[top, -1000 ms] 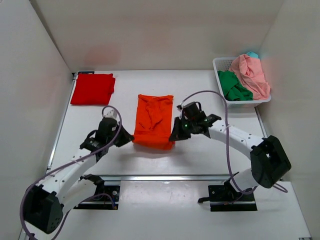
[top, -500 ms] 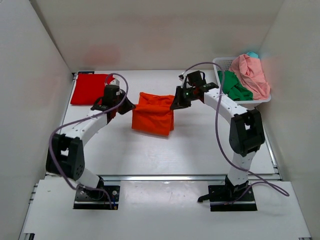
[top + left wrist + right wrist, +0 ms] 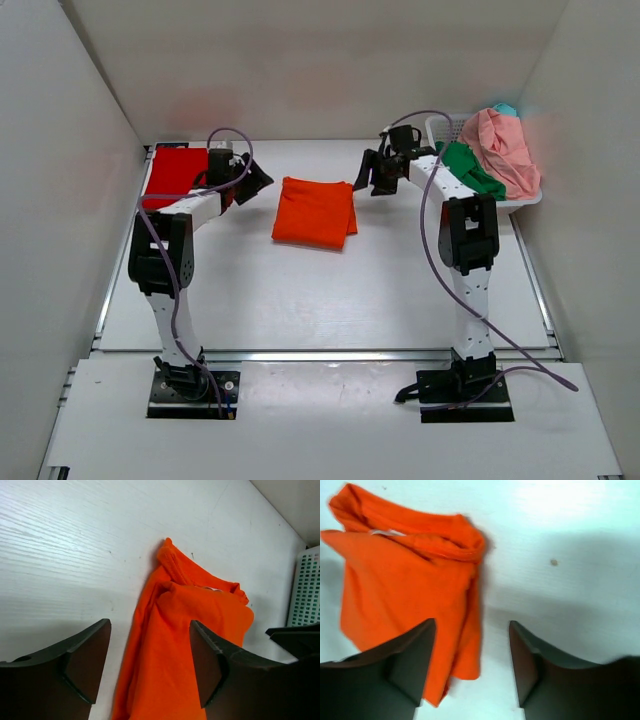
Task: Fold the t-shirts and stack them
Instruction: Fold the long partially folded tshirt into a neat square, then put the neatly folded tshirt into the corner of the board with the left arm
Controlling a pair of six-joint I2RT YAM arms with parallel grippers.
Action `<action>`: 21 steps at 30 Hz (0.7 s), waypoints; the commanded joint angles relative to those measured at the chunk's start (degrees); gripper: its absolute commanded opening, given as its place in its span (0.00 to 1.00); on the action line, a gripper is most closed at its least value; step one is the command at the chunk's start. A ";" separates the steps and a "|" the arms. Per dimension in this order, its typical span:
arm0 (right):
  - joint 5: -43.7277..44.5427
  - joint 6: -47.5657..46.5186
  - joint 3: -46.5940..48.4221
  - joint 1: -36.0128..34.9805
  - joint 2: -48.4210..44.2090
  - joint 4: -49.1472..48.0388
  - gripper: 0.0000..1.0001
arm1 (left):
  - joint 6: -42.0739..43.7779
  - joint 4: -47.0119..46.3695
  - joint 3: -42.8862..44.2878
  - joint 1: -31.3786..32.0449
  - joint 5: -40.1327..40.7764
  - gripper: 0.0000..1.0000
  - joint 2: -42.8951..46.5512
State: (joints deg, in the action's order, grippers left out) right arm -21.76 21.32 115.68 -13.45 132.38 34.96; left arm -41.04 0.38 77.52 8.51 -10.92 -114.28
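Top external view: the orange t-shirt (image 3: 314,211) lies folded on the table (image 3: 400,280) between the two tools, with the left gripper (image 3: 258,180) just off its far left corner and the right gripper (image 3: 368,182) just off its far right one. Nothing stands between either tool and the cloth. The red t-shirt (image 3: 172,176) lies flat to the outer side of the left gripper, partly hidden by that arm. To the outer side of the right gripper, the white basket (image 3: 440,128) holds the green t-shirt (image 3: 470,170), the pink t-shirt (image 3: 500,145) and a scrap of the teal t-shirt (image 3: 506,108); the right arm crosses the basket's near corner.

Both grippers are spread wide and hold nothing. Each wrist view shows cloth and bare table in the gap between the dark fingers (image 3: 85,655).

Only the wrist views show the bunched collar end with a white label (image 3: 212,588). The left wrist view also catches the basket's lattice at its edge.
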 commanded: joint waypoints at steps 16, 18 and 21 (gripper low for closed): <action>3.13 2.93 -35.07 -0.88 -25.93 -16.94 0.64 | 13.51 17.31 13.22 10.72 5.02 0.80 -11.55; 2.51 3.29 -36.92 -0.17 -27.87 -17.81 0.64 | 16.68 26.83 22.12 12.75 7.30 0.79 -16.73; 2.60 3.81 -39.56 0.53 -31.64 -18.61 0.64 | 20.55 40.19 34.16 15.22 10.83 0.76 -22.29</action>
State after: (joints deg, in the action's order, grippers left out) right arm -19.07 24.18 77.76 -13.87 105.19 20.14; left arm -26.13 22.02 104.77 21.21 -4.12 -133.38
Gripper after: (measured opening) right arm 0.641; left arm 0.765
